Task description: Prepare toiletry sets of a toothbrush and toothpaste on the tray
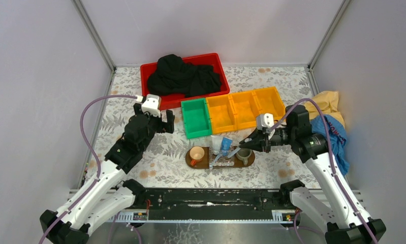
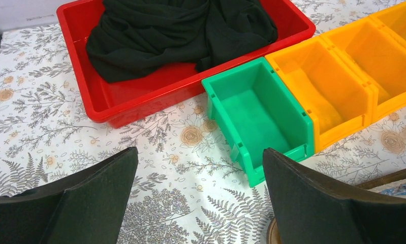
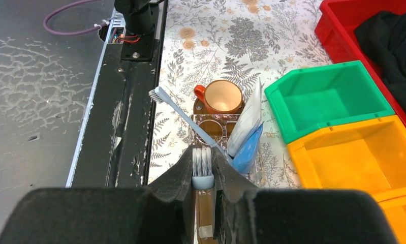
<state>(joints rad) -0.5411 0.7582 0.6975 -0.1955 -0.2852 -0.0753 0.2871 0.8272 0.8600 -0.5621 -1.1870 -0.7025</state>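
While the left jaws hang wide open and empty over the table near the green bin, the right jaws are clamped on a toothbrush, its bristle head showing between them. That brush sits just above the right part of the tray, near the grey cup. On the tray already: an orange cup at the left end and a clear box in the middle. A second toothbrush leans out to the near side, its foot hidden behind the jaws. White toothpaste and blue toothpaste stand together just right of it. Likely step: setting the held brush down with the tubes. To do it well, bring it down slowly between the leaning brush and the tubes without nudging either. Line the handle with a free slot. Let go only once the brush is supported, or it may tip off the tray.
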